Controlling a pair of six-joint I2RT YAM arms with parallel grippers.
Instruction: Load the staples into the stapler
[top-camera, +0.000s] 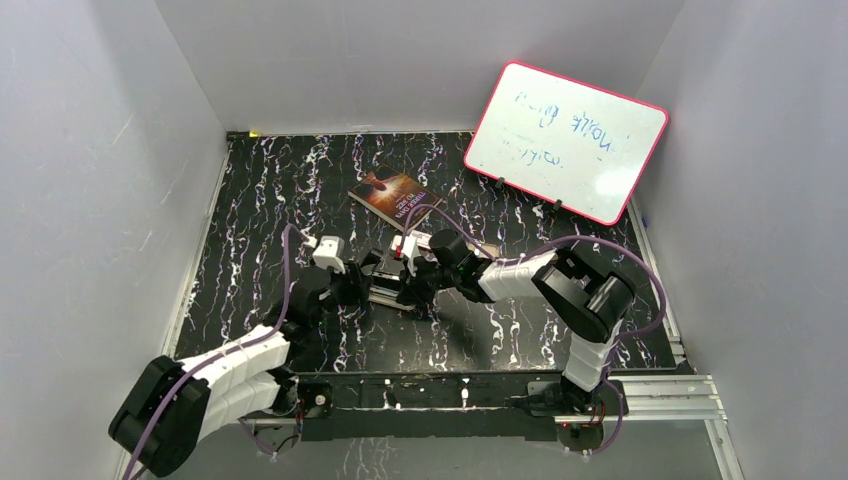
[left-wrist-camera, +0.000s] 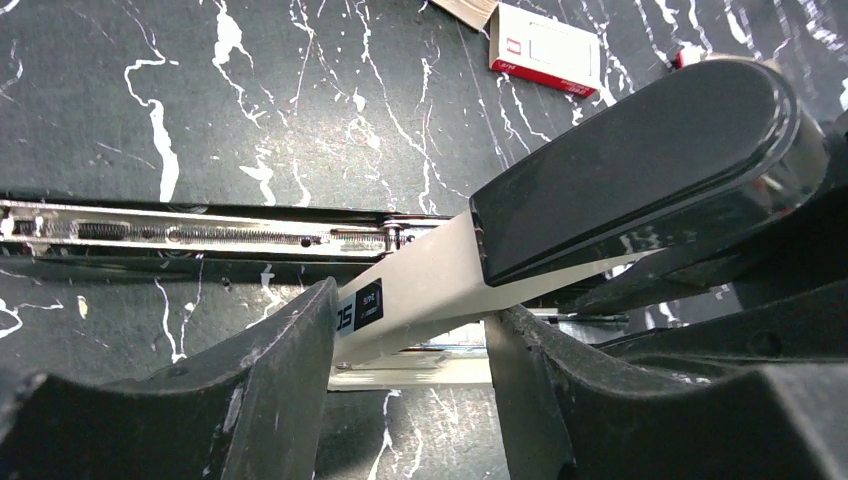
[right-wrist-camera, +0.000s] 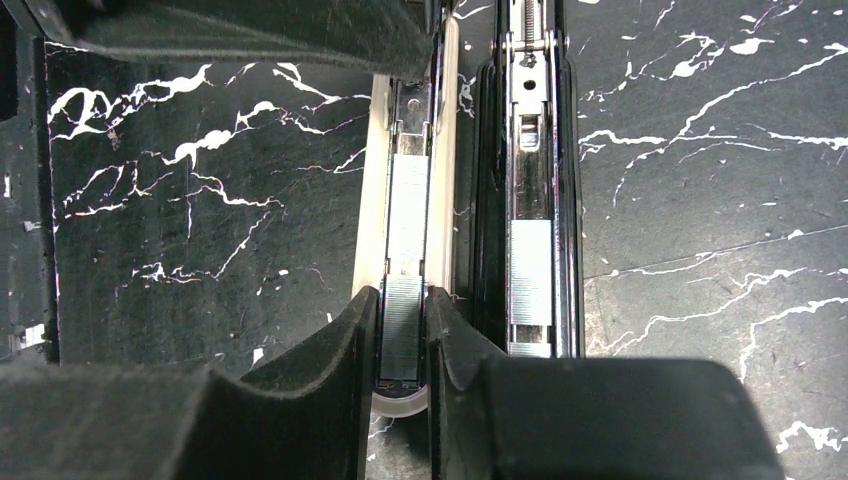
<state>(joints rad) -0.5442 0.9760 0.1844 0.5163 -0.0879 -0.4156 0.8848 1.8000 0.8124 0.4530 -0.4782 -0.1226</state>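
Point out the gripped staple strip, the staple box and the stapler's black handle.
staple strip (right-wrist-camera: 402, 335), right wrist view, its ridged top face.
staple box (left-wrist-camera: 552, 48), left wrist view, its white top face.
stapler's black handle (left-wrist-camera: 640, 140), left wrist view, middle of its glossy top.

Black table (top-camera: 250, 200) veined white like marble. The stapler (left-wrist-camera: 420, 285) is cream with a black top and chrome rail, its staples (right-wrist-camera: 403, 325) silver-grey. Beyond the stapler: a white-and-red box (left-wrist-camera: 545, 45), a white board (top-camera: 565, 140) rimmed pink.

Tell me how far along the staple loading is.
Done: the stapler lies open, with the left gripper clamping its cream body. In hand: the right gripper pinches a staple strip lying in the channel. Left: let go, then close the stapler.
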